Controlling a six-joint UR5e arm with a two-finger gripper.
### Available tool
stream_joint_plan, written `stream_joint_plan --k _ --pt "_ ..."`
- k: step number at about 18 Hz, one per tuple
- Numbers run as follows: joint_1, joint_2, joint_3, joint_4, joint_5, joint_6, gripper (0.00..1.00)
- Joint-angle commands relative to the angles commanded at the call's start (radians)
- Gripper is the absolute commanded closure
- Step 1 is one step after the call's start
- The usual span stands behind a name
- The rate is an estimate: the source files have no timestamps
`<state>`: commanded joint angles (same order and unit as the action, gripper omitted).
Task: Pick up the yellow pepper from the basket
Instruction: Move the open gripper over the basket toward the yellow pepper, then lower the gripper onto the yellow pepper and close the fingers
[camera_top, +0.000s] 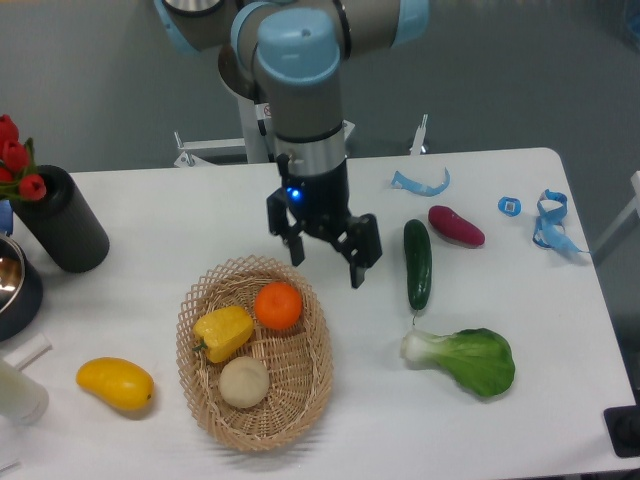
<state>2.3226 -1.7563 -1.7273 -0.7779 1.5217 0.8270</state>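
While its jaws are held apart, the gripper is poised above the basket's far rim, with the yellow pepper lying nearer and leftward.

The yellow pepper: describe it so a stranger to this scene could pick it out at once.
Find the oval wicker basket on the white table, in front of the open gripper. The yellow pepper lies in its left part, beside an orange and a pale beige ball. It alone is lobed, glossy and yellow; the smooth yellow fruit lies outside the basket.
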Motion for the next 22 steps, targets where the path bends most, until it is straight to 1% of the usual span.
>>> stream_joint_plan --k 2,6,10,12,13,18,20,22 --pt "-0.026 -0.018 0.006 0.015 0.000 -0.055 0.00" --pt "-0.078 -0.055 0.017 0.016 0.003 -0.136 0.00" --pt "-0.115 -0.094 0.014 0.016 0.027 -0.149 0.00" --pt "-0.130 -0.115 0.014 0.020 0.070 -0.140 0.00" --pt "-0.149 -0.126 0.017 0.022 0.074 -0.140 0.00" --pt "-0.155 -0.140 0.009 0.016 0.074 -0.128 0.00" --pt "-0.157 -0.143 -0.001 0.012 0.074 -0.071 0.00" --pt "-0.157 -0.155 -0.008 0.012 0.068 0.021 0.00"
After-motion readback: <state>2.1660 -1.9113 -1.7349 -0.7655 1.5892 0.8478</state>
